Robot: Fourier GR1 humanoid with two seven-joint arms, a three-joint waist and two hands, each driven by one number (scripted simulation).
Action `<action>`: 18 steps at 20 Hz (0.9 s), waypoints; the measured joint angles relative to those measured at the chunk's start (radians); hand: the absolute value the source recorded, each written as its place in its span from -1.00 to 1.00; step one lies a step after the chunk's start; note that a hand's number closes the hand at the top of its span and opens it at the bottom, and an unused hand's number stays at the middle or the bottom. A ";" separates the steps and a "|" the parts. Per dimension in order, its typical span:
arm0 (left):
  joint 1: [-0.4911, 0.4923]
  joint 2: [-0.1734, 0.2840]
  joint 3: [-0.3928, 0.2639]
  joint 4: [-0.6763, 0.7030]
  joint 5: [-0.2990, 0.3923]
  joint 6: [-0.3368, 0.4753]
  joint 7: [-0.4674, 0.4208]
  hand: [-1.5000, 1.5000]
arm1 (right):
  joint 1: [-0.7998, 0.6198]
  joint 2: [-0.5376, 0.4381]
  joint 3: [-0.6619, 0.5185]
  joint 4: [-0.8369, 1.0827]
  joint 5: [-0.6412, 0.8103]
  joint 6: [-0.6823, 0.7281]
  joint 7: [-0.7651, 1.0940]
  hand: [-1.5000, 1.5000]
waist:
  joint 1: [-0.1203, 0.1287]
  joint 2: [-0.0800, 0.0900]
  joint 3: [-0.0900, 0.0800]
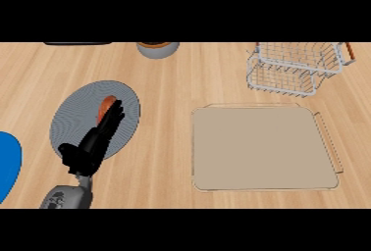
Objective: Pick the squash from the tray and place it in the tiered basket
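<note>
An orange squash (106,103) lies on a round grey plate (78,115) at the left of the counter, partly hidden by my left hand. My left hand (88,148) reaches over the plate from below with straight fingers (114,116), whose tips lie against the squash's right side, so the hand is open. The white wire tiered basket (297,68) stands at the far right with nothing visible in it. My right hand does not show.
A rectangular beige tray (261,147) with thin handles lies right of centre, nothing on it. A blue object (7,164) pokes in at the left edge. At the far edge stand a grey pot (157,49) and a dark item (76,43).
</note>
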State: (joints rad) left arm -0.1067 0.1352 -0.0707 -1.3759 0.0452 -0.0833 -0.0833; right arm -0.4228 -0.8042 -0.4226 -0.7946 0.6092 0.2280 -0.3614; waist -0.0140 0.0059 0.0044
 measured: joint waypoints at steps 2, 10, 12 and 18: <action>-0.007 -0.005 -0.004 0.003 -0.003 -0.001 -0.002 0.00 | -0.034 -0.035 -0.042 0.045 -0.044 0.026 -0.058 1.00 | 0.010 0.000 -0.001; -0.022 -0.002 0.001 0.045 -0.014 -0.023 -0.025 0.00 | -0.252 -0.129 -0.051 0.151 -0.088 0.138 -0.051 1.00 | 0.029 -0.002 -0.004; -0.034 -0.008 -0.002 0.043 -0.017 -0.020 -0.010 0.00 | -0.322 -0.124 -0.044 0.153 -0.096 0.157 0.006 1.00 | 0.031 -0.002 -0.004; -0.028 -0.021 -0.012 0.026 -0.029 -0.016 0.002 0.00 | -0.523 -0.062 0.010 0.173 -0.084 0.167 0.176 1.00 | 0.039 -0.002 -0.005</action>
State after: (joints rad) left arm -0.1345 0.1145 -0.0830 -1.3496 0.0167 -0.0989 -0.0809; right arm -0.9456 -0.8661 -0.4128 -0.6218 0.5254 0.3954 -0.1852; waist 0.0245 0.0039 -0.0006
